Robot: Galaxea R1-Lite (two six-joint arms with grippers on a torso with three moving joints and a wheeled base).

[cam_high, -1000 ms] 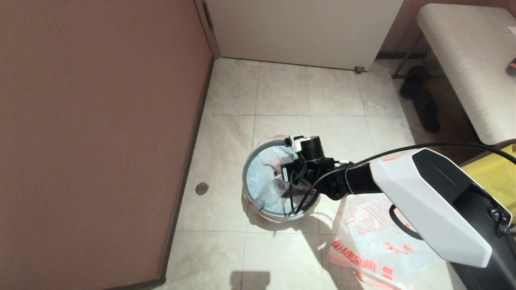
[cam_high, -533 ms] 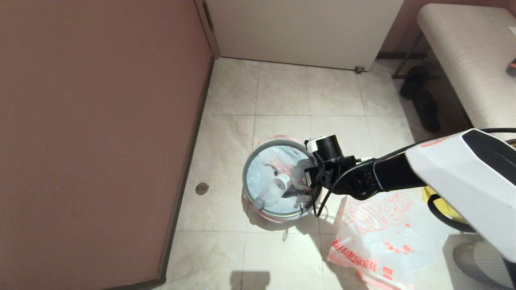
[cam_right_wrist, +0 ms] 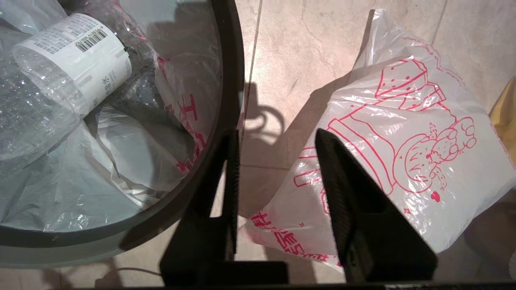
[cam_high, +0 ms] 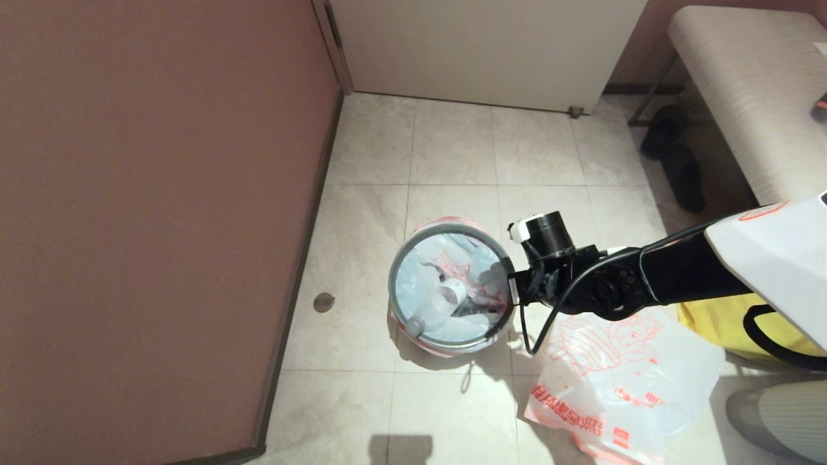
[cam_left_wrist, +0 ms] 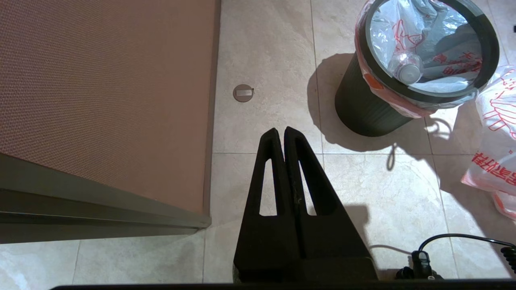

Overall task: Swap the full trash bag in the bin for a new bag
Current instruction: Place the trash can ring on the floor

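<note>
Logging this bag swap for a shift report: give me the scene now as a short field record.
bin: upright on the tiled floor, grey ring rim on
full trash bag: in the bin, bottles inside
new bag: flat on the floor beside the bin
right gripper: open, at the bin's rim, holding nothing
left gripper: shut, away from the bin

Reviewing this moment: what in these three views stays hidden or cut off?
- Right gripper: in the head view its fingers are hidden under the wrist; only the right wrist view shows them apart, empty.
- Full trash bag: its lower part is hidden by the bin wall in all views.
- New bag: its upper edge lies under the right arm in the head view.
- Left gripper: absent from the head view.
</note>
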